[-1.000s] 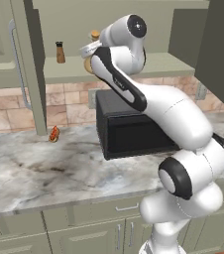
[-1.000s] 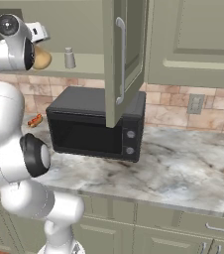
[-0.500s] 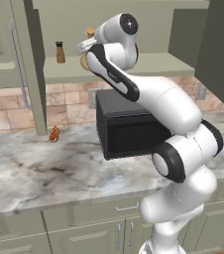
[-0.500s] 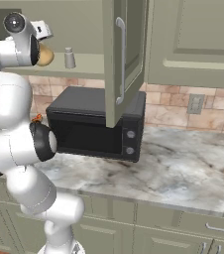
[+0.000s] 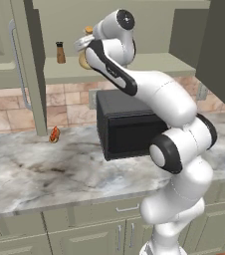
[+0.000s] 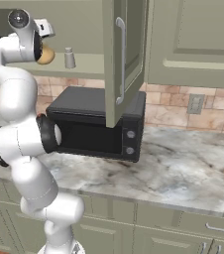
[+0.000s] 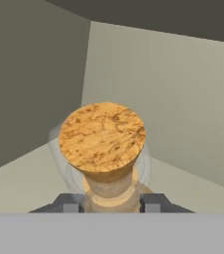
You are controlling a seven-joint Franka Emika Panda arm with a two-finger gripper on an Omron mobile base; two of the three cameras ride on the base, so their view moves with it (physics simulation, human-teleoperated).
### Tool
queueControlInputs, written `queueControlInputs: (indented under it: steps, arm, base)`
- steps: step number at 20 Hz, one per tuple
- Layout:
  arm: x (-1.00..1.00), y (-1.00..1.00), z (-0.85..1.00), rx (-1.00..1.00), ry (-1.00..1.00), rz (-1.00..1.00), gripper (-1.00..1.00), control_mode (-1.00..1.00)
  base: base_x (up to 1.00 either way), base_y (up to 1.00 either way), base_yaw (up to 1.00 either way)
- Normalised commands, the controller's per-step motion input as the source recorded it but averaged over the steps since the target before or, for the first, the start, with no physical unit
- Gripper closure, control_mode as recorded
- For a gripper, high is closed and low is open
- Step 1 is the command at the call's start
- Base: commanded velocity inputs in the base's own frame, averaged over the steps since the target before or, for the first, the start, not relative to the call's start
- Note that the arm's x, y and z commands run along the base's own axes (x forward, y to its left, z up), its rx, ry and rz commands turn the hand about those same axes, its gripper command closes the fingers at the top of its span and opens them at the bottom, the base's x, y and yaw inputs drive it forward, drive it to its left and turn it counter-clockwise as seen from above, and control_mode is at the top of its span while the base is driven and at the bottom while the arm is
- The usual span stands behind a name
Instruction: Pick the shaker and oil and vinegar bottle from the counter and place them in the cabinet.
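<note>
Cabinet (image 5: 134,64): one, doors open, its shelf directly under the bottle's base, so the coming move is likely straight down. One gripper (image 7: 109,202) is clamped on the neck of the one bottle (image 7: 103,144), which stands upright just above the shelf. One grey shaker (image 6: 70,58) stands on the shelf beside it, one brown shaker (image 5: 60,52) farther along.

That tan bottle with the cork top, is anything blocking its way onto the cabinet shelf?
Nothing visible does. The gripper is shut on the neck of the tan bulbous bottle, already inside the open sage-green cabinet above its pale shelf. The small grey shaker and the brown dark-capped shaker stand off to either side.
</note>
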Motion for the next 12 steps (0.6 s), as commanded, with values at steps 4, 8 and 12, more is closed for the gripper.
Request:
queueControlInputs:
  steps: [4, 8, 12]
  arm:
    - [0.18, 0.00, -0.32, 0.01, 0.05, 0.00, 1.00, -1.00]
    - [0.08, 0.00, -0.45, 0.00, 0.04, 0.00, 1.00, -1.00]
    - [0.00, 0.00, -0.48, 0.00, 0.01, 0.00, 1.00, -1.00]
  base:
    - [0.00, 0.00, 0.00]
    - [0.00, 0.00, 0.00]
    - [0.00, 0.00, 0.00]
